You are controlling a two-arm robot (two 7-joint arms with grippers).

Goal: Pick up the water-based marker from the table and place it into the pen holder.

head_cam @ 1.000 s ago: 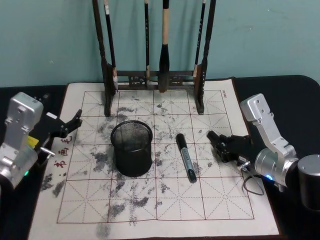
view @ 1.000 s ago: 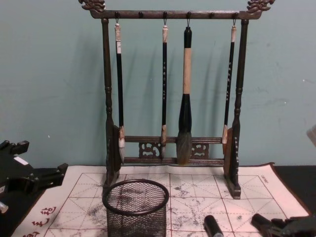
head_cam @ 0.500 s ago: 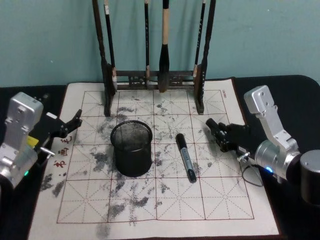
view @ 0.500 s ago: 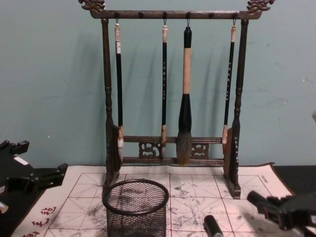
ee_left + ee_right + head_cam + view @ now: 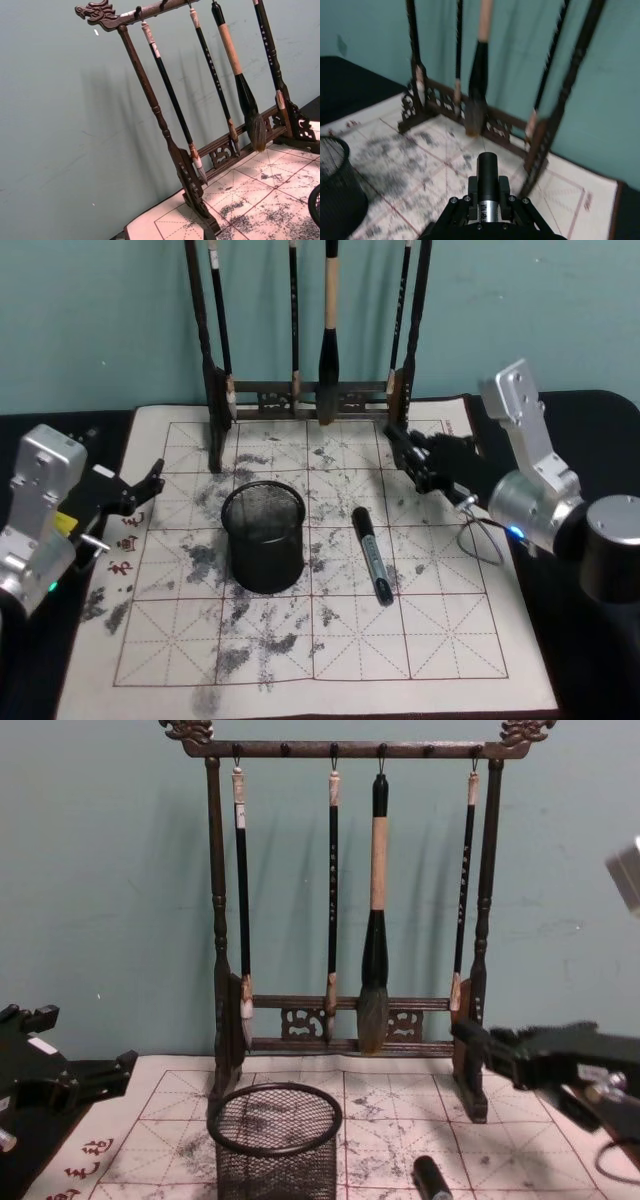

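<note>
In the head view, one marker (image 5: 372, 556), black with a grey labelled barrel, lay flat on the ink-stained mat (image 5: 420, 640), just right of the single black mesh pen holder (image 5: 263, 537). The right gripper (image 5: 403, 448) hung beyond the marker, well apart from it, by the one brush rack (image 5: 212, 390). Whether it was apart or together could not be told. The same held for the left gripper (image 5: 145, 487), parked at the mat's left edge. In the chest view, four brushes (image 5: 378, 870) hung on the rack, and the marker's end lay below the right gripper.

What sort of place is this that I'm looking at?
Probably a calligraphy practice desk arranged for a robot. A wooden brush rack with hanging brushes stands at the back of an ink-stained gridded practice mat, and a mesh pen holder and a marker sit on it.
</note>
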